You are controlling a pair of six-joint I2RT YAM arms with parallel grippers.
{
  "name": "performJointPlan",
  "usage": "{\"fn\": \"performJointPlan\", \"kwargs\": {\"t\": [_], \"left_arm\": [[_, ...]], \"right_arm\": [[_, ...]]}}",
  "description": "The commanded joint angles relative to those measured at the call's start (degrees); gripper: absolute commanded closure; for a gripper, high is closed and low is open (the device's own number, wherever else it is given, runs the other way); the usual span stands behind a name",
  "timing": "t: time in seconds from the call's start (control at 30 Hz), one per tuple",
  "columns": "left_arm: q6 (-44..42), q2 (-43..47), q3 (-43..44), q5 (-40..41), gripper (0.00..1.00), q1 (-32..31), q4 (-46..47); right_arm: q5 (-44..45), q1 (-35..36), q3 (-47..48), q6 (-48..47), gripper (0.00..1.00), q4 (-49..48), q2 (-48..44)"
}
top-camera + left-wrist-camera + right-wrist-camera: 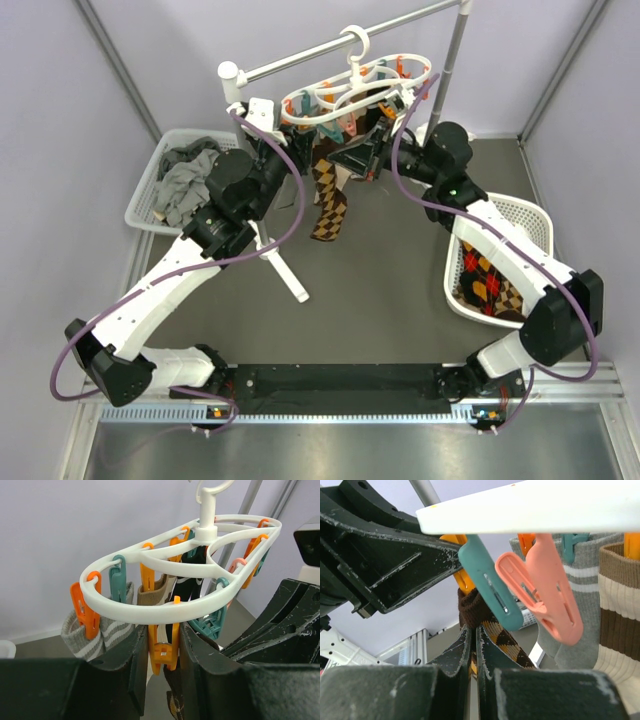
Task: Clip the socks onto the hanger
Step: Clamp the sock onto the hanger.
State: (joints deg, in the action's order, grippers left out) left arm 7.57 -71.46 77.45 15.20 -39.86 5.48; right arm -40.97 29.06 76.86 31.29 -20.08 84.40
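Note:
The white oval hanger (352,88) hangs by its hook from the rail, with orange and teal clips under its ring (165,607). My left gripper (164,635) is shut on an orange clip (165,652), one finger on each side of it. My right gripper (476,630) is shut on the brown cuff of an argyle sock (512,642) and holds it up just under that orange clip (464,580). In the top view both grippers meet beneath the hanger, and an argyle sock (328,200) hangs down there. More argyle socks (490,285) lie in the right basket.
A white-and-silver rail stand (300,62) carries the hanger, and its foot (285,270) reaches toward the middle of the table. The left basket (150,165) holds grey socks. A grey striped sock (97,632) and a brown-cream striped sock (620,615) hang from other clips.

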Motion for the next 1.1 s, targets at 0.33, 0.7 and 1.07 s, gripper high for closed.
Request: {"fn": "performJointPlan", "kwargs": {"t": [0.33,0.7,1.07], "left_arm": [[2.2,2.0,-0.1,-1.9,1.0,0.0,0.1],[6.6,2.1,-0.2,-2.5,1.0,0.0,-0.2],[8.4,2.6,0.2,-2.8,0.98,0.0,-1.3]], "right_arm": [[-0.9,-0.3,1.6,0.8,1.0,-4.8,-1.4],[0.5,0.7,3.5,1.2,1.0,-5.9,-0.1],[1.1,1.0,5.1,1.5,1.0,-5.1,-0.3]]}}
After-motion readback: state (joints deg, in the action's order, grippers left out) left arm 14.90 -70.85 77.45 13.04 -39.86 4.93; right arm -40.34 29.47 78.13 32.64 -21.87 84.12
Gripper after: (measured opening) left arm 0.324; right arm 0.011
